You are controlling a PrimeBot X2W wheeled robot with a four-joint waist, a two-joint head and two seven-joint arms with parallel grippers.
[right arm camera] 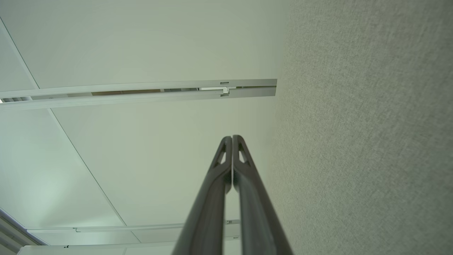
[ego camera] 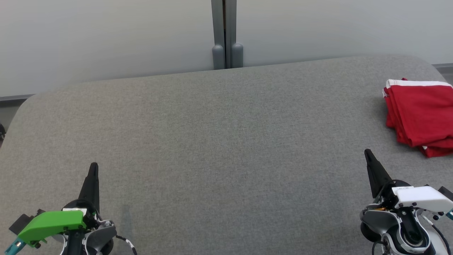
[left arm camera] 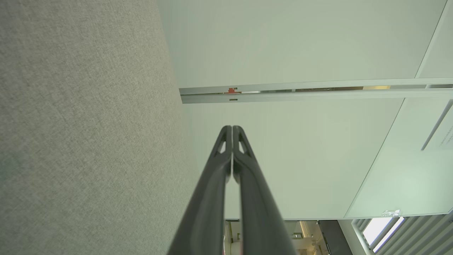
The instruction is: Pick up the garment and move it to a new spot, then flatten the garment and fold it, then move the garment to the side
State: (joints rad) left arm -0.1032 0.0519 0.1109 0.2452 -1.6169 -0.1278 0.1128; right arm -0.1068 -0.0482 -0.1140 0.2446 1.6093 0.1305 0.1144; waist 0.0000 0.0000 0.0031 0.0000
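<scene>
The garment [ego camera: 421, 115] is red with a white band, folded into a compact stack at the far right of the grey table [ego camera: 219, 141]. My right gripper [ego camera: 368, 153] rests near the table's front right, shut and empty, its tip a short way in front of and left of the garment. At the front left my left gripper [ego camera: 93, 166] is shut and empty too, far from the garment. In the left wrist view the left gripper [left arm camera: 232, 128] shows its fingers pressed together; the right gripper [right arm camera: 232, 137] looks the same in the right wrist view.
Pale wall panels with a grey vertical post [ego camera: 226, 35] stand behind the table's far edge. The table's grey fabric [left arm camera: 78, 134] fills the left of the left wrist view and the grey fabric [right arm camera: 371, 141] the right of the right wrist view.
</scene>
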